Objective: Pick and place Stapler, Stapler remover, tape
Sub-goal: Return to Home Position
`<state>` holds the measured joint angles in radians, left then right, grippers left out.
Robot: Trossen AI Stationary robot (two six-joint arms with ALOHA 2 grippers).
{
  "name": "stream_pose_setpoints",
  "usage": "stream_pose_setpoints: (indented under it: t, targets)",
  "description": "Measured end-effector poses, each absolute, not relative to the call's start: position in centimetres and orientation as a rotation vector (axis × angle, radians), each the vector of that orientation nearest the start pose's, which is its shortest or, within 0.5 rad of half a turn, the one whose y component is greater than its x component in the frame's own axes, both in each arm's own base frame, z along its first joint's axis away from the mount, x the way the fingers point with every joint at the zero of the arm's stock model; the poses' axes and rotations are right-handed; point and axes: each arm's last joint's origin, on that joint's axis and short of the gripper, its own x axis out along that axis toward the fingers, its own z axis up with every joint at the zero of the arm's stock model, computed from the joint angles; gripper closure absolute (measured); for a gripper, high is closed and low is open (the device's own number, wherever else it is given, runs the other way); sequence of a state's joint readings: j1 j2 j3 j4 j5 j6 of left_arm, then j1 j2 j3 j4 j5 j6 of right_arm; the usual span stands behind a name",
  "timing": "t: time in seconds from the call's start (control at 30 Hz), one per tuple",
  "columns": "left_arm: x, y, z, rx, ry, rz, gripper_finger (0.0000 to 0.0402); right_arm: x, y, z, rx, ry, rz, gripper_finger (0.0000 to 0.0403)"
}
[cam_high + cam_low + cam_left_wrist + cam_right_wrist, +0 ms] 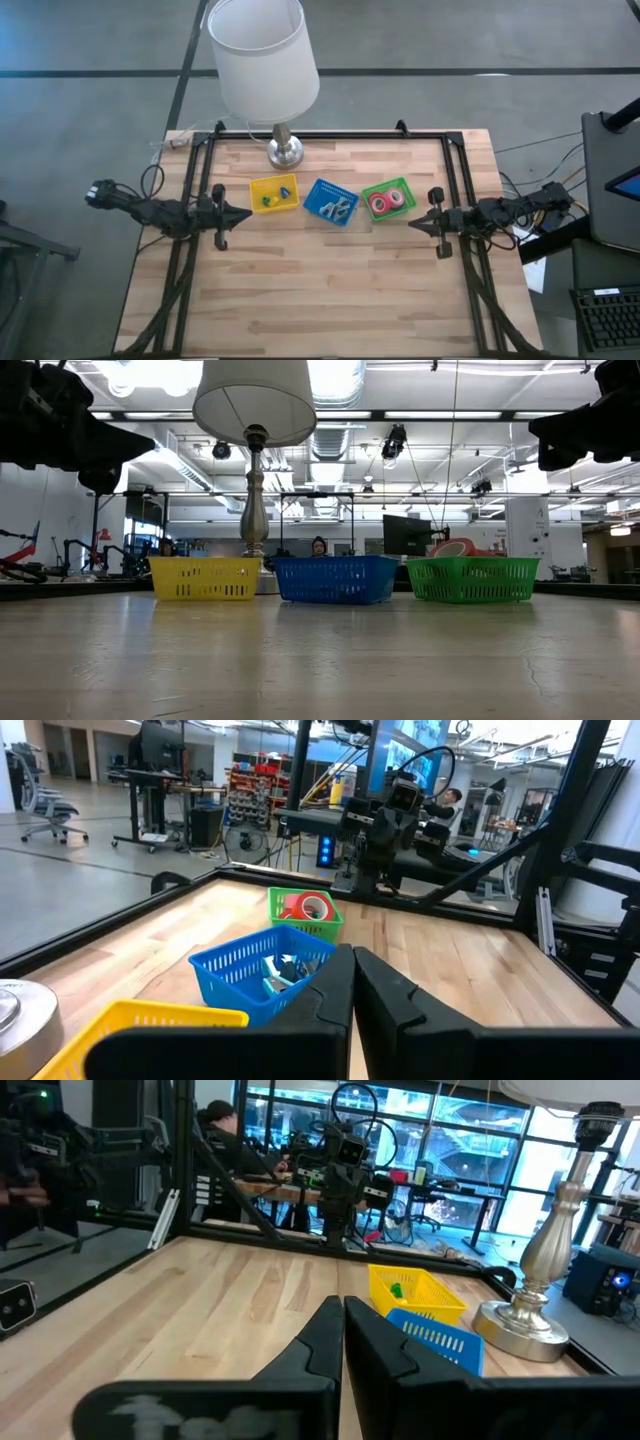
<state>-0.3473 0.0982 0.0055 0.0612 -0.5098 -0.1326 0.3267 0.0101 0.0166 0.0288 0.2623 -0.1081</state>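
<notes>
Jaws first: my left gripper is pinched fully closed on nothing, and my right gripper is the same, fingers pressed together and empty. Both hang above the pale wooden plank table, one at each side, tips aimed inward at each other.

Between them runs the row: yellow plastic mesh basket, blue plastic mesh basket, green plastic mesh basket. The red tape rolls with pale centres sit inside the green one, nearest my right gripper. They're rings, so there's no long axis to call. From the left wrist, one leans with its open face turned roughly toward that camera.

Beyond the row stands the silver-stemmed lamp with a white shade.

I read this as the parking step, since I see nothing loose on the boards. Next I'd bring both arms home, jaws closed, clear of baskets and lamp.
</notes>
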Motion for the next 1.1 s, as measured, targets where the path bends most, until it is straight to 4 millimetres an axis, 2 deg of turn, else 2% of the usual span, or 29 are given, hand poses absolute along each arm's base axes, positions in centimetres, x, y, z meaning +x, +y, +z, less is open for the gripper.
stream_pose_setpoints:
  t: [0.67, 1.1]
  targets:
    - [9.85, -2.06, 16.39, -0.118, 0.018, 0.164, 0.039, 9.35, 2.37, 17.13, -0.127, -0.039, 0.061, 0.0394]
    - [9.85, -2.06, 16.39, -0.118, 0.018, 0.164, 0.039, 9.35, 2.37, 17.13, -0.207, -0.042, 0.059, 0.0394]
